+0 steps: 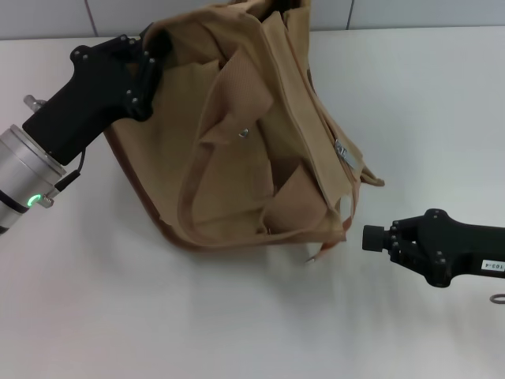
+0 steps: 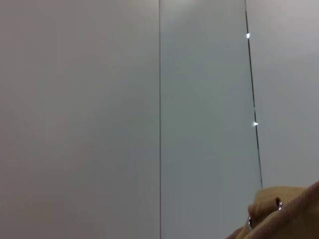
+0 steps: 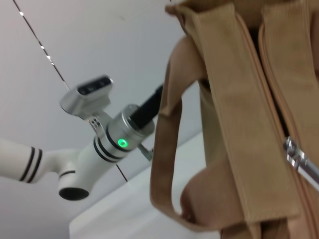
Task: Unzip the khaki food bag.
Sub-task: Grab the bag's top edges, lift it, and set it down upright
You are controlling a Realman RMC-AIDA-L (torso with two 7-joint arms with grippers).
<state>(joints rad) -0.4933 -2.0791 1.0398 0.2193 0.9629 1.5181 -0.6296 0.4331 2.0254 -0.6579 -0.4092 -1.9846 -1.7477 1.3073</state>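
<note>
So the khaki food bag is slumped on its side in the middle of the white tabletop, top end pointing toward the right side and its handles flopped loose across the front. The zipper runs down the bag's right side, and the metal pull sits near the right-hand end of it (in the right wrist view you can see it up close, shiny, lying against the tan fabric).

The left gripper is up at the bag's far left corner, pressed right against the canvas. Its jaws are buried in the fabric, clamped on the bag. The left wrist view only catches a bit of tan fabric against the wall.

The right gripper hovers just beside the bag's near right corner, below the pull, not touching anything. Its jaws look closed together, nothing between them.
</note>
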